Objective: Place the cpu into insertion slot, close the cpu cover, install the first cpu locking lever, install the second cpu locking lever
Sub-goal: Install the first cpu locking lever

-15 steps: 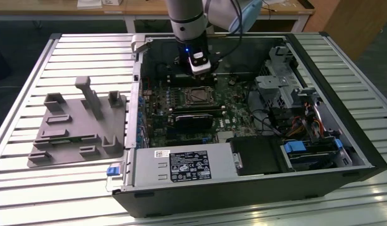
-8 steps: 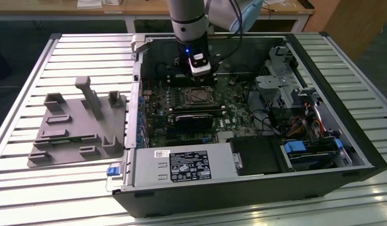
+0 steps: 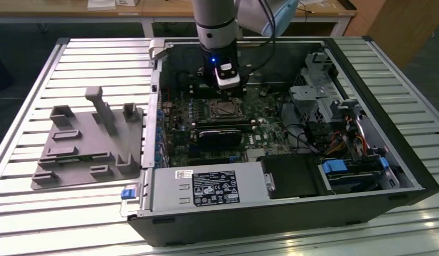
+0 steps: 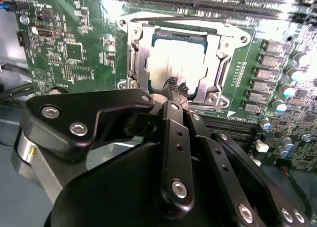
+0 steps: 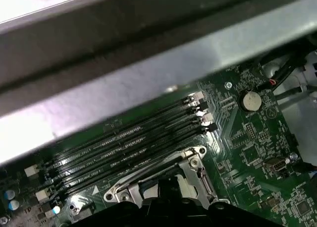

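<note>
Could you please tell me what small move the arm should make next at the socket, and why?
Probably a slight descent of the gripper onto the edge of the cpu cover nearest it. In the second wrist view the cpu already sits under the cover, which lies flat, and the gripper is poised at that edge. Whether the levers are latched, I cannot tell.

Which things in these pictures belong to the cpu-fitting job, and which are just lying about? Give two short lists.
Job in hand:
cpu
cpu cover, framing it
insertion slot
gripper, close by the cpu

Lying about:
grey fixture plate, beside the case
memory slots
round battery
power supply
</note>
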`<state>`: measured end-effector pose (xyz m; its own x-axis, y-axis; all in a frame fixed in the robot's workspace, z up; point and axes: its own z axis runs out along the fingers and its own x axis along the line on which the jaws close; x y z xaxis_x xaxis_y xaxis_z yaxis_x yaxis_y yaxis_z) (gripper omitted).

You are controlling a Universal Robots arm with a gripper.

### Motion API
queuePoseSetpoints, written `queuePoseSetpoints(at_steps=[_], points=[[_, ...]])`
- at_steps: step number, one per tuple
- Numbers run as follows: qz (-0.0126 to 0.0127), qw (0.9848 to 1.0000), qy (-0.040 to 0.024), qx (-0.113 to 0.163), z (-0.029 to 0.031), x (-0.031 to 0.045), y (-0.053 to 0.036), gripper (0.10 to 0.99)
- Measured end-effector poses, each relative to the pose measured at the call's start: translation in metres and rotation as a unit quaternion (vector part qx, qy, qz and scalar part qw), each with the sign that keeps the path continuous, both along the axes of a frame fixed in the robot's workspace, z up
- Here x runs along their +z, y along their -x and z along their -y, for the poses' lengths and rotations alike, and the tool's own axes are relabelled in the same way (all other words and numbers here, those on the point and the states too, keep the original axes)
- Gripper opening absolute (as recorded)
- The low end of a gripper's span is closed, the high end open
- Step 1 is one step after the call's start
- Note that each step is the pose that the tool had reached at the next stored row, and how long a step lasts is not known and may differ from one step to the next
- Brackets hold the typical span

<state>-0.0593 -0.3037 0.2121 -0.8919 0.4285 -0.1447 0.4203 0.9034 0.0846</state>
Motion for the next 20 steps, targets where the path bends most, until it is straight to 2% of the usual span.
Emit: queuePoseSetpoints(at_steps=[3,6,8,12,13,20], points=[[-0.0057,1.0,0.0012,-0.001,0.0027,0.0,-0.0022,0.102],[-0.0135,0.9999,0.0033,-0.001,0.0047,0.0,-0.0057,0.102],[-0.0192,0.9998,0.0049,-0.001,0.0058,0.0,-0.0083,0.102],[-0.0328,0.9994,0.0099,-0.001,0.0077,-0.0001,-0.0145,0.102],[-0.0345,0.9993,0.0106,-0.001,0.0079,0.0,-0.0147,0.102],[-0.0343,0.9992,0.0113,0.019,0.0085,0.0022,-0.0147,0.102]])
